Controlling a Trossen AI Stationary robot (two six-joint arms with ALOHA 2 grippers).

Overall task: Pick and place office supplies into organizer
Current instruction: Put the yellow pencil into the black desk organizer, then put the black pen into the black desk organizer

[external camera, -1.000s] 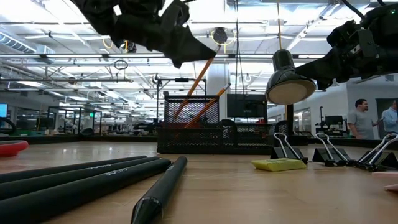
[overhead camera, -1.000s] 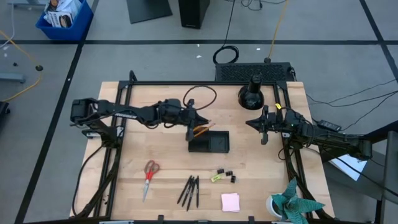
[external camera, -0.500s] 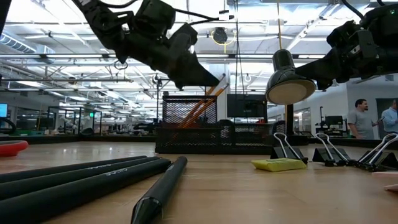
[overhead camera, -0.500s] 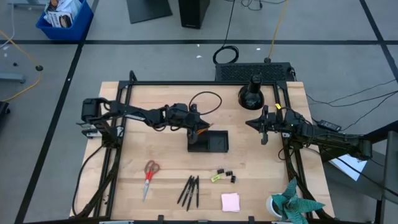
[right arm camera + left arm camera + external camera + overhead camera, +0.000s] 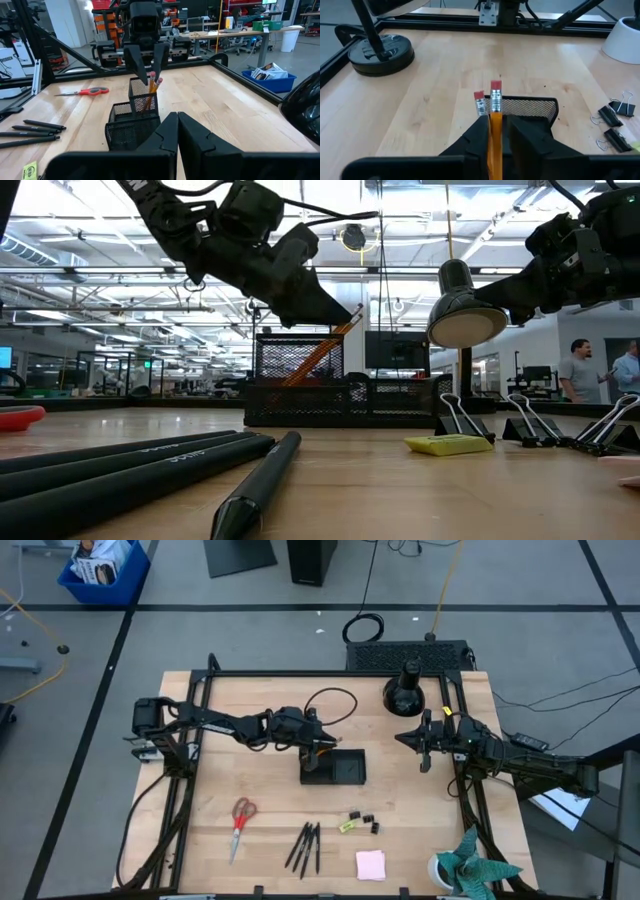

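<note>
The black mesh organizer [image 5: 345, 768] stands mid-table. Two orange pencils [image 5: 495, 107] stand tilted in its tall compartment [image 5: 142, 92], lower ends inside and eraser ends up. My left gripper [image 5: 495, 132] hovers just over that compartment, fingers slightly parted and pointing slantwise down, with one pencil running between them and the other beside them. My right gripper [image 5: 400, 737] waits shut at the table's right side, holding nothing. My left gripper has the upper shaft of one pencil [image 5: 495, 125] between its parted fingers, which lie along it. A dark gap shows between the pencil and one finger [image 5: 520, 137]; I cannot tell whether the other finger touches it. The pencil leans, its lower end inside the organizer.
Near the front edge lie red-handled scissors [image 5: 241, 820], several black pens [image 5: 305, 845], binder clips [image 5: 365, 822], a yellow item [image 5: 347, 826] and a pink pad [image 5: 371, 864]. A domed black lamp [image 5: 405, 692] stands far right, a teal paper plant [image 5: 470, 868] at front right.
My left gripper has come down toward the organizer with one pencil and tipped a little. That pencil's lower end has sunk deeper into the tall compartment, so less of it stands above its rim. For the last half second the gripper has kept still.
</note>
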